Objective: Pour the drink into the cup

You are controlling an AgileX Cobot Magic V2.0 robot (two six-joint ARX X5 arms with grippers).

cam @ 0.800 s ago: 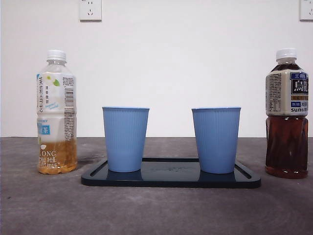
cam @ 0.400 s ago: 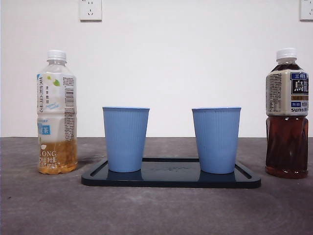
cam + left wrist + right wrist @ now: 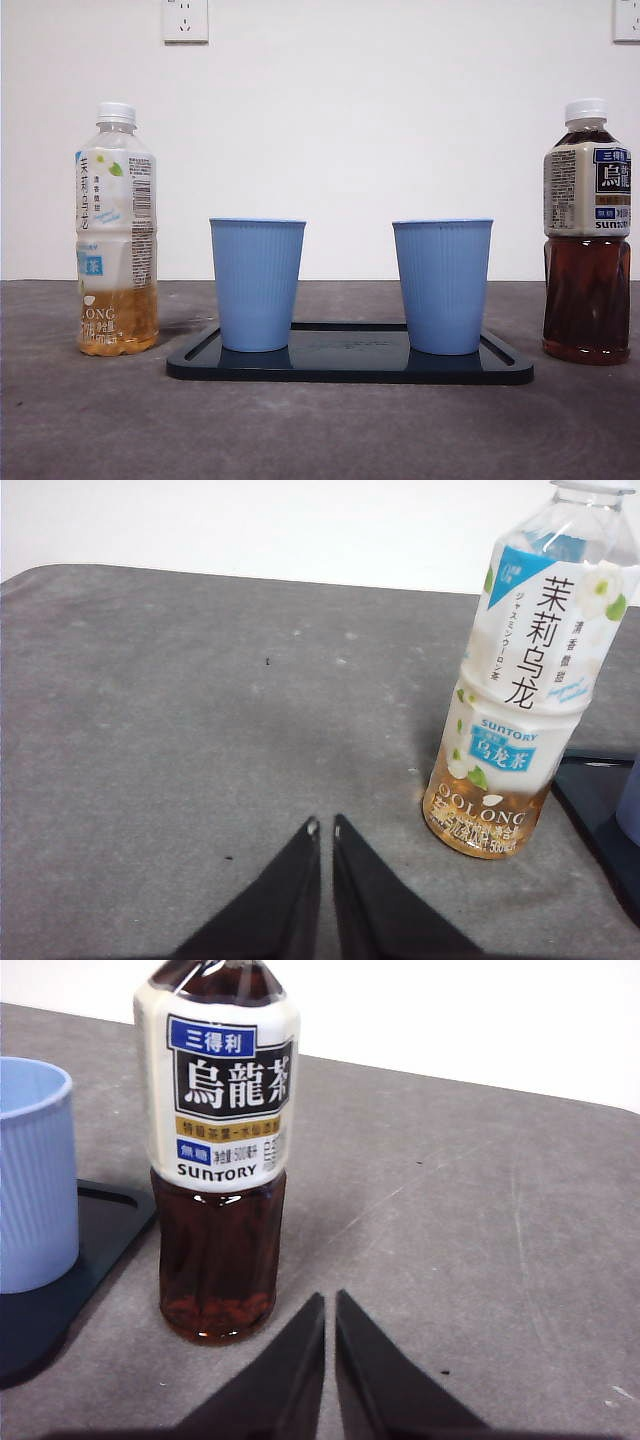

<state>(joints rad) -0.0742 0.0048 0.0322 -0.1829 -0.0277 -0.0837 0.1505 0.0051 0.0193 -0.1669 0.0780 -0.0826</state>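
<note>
Grey bench [image 3: 320, 430] spread wide under everything, carrying a dark tray [image 3: 350, 365] at its middle. On the tray, two upright blue ribbed cups, left cup [image 3: 257, 285] and right cup [image 3: 442, 286], well apart; insides not visible from this low angle, so contents impossible to tell. Off the tray's right end, upright and capped in white: dark oolong tea bottle [image 3: 587, 232], brown drink reaching up under the label. Off the tray's left end, also upright and capped: jasmine oolong bottle [image 3: 116, 230], pale amber drink only in the bottom part. Bottle tops cut off in both wrist views. Left end effector [image 3: 323, 828] low over the bench near the jasmine bottle, jaws almost closed with just a thin slit between, gripping nothing. Right end effector [image 3: 331, 1302] above the bench, short of the dark bottle, jaws likewise nearly together, empty.
</note>
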